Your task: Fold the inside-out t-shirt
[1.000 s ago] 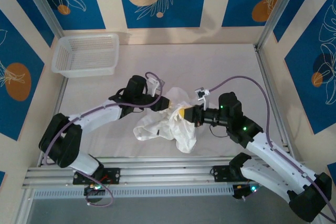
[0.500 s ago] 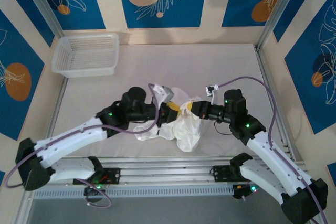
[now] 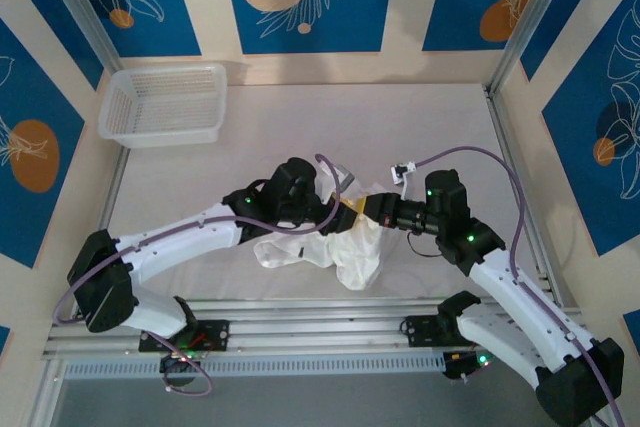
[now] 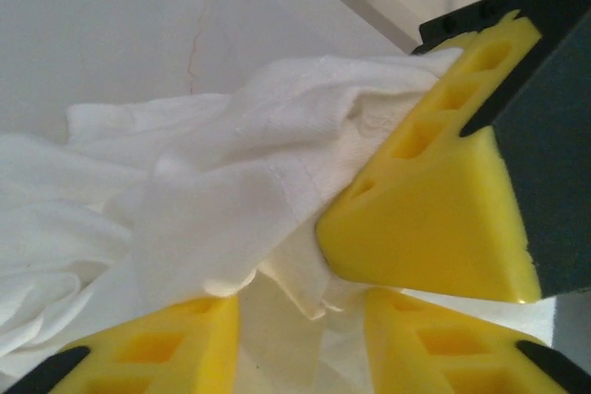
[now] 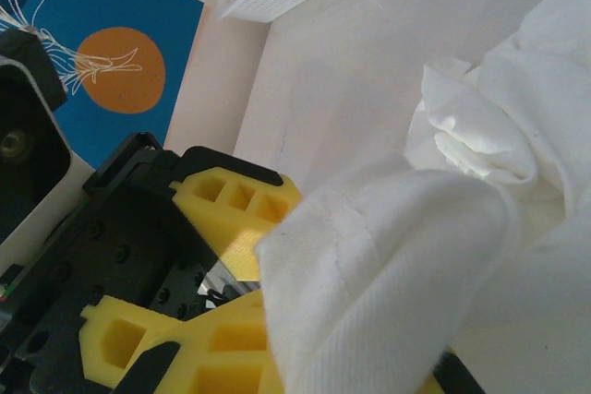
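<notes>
At table centre, we clamp the inside-out t-shirt point(image 3: 342, 247) in our right gripper point(image 3: 364, 209); our left gripper point(image 3: 337, 210), just beside it, stands part-open around the same fold.

Robot lab cell — aluminium frame rails point(image 3: 320, 332), white table point(image 3: 400, 117), printed blue backdrop panels point(image 3: 350, 17)

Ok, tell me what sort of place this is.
Probably a robot test cell, not a home: aluminium frame posts hold printed wall panels, and two arms bolted to rails work a white t-shirt on the table.
</notes>
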Robot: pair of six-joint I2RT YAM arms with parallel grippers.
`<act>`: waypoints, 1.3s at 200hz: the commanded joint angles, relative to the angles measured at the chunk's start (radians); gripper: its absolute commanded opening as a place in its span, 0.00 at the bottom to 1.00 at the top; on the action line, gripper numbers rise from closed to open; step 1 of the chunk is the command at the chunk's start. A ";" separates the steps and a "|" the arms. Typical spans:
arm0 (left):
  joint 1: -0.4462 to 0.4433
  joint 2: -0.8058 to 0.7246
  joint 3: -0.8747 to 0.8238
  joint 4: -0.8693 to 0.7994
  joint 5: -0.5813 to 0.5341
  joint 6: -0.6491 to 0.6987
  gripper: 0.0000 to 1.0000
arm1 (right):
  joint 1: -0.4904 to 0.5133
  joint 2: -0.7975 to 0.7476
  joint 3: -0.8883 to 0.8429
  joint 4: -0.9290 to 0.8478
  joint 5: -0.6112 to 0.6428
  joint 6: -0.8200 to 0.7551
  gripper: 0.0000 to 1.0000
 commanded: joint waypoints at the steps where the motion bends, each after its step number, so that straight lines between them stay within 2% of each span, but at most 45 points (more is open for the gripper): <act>1: 0.001 0.028 0.031 -0.040 -0.063 0.012 0.43 | -0.002 0.003 0.040 -0.007 -0.029 0.018 0.00; 48: 0.001 0.046 0.043 -0.059 -0.104 0.040 0.43 | 0.000 0.000 0.048 -0.029 -0.025 0.010 0.00; 74: 0.001 0.046 0.045 -0.098 -0.171 0.079 0.44 | 0.000 0.004 0.049 -0.025 -0.029 0.010 0.00; 86: 0.001 0.042 0.039 -0.099 -0.177 0.083 0.34 | 0.000 0.008 0.049 -0.023 -0.030 0.010 0.00; 111: 0.002 0.002 0.021 -0.050 -0.141 0.053 0.00 | -0.003 0.015 0.046 -0.034 -0.010 0.007 0.00; 120: 0.009 -0.025 0.016 -0.023 -0.103 0.027 0.00 | -0.005 0.017 0.040 -0.049 0.016 0.002 0.00; 141: 0.070 -0.085 0.002 0.057 0.062 -0.096 0.00 | -0.034 0.022 0.011 -0.108 0.109 -0.047 0.00; 161: 0.144 -0.122 -0.018 0.133 0.199 -0.214 0.00 | -0.071 0.054 -0.042 -0.171 0.192 -0.103 0.06; 165: 0.150 -0.127 -0.018 0.136 0.216 -0.225 0.00 | -0.076 0.056 -0.051 -0.174 0.189 -0.111 0.10; 179: 0.164 -0.132 -0.018 0.125 0.249 -0.232 0.00 | -0.083 0.034 -0.078 -0.148 0.125 -0.136 0.36; 187: 0.164 -0.133 -0.021 0.117 0.253 -0.224 0.00 | -0.080 -0.004 -0.089 -0.127 0.100 -0.145 0.41; 198: 0.164 -0.129 -0.029 0.118 0.262 -0.224 0.00 | -0.060 -0.073 -0.101 -0.105 0.110 -0.173 0.42; 214: 0.164 -0.117 -0.040 0.130 0.272 -0.228 0.00 | 0.027 -0.176 -0.107 -0.090 0.209 -0.290 0.41; 230: 0.162 -0.108 -0.050 0.161 0.297 -0.235 0.00 | 0.159 -0.238 -0.105 -0.085 0.394 -0.449 0.43; 251: 0.160 -0.096 -0.040 0.165 0.332 -0.218 0.00 | 0.276 -0.249 -0.091 -0.070 0.620 -0.618 0.51; 260: 0.155 -0.092 -0.031 0.157 0.341 -0.206 0.00 | 0.299 -0.237 -0.080 -0.045 0.673 -0.681 0.53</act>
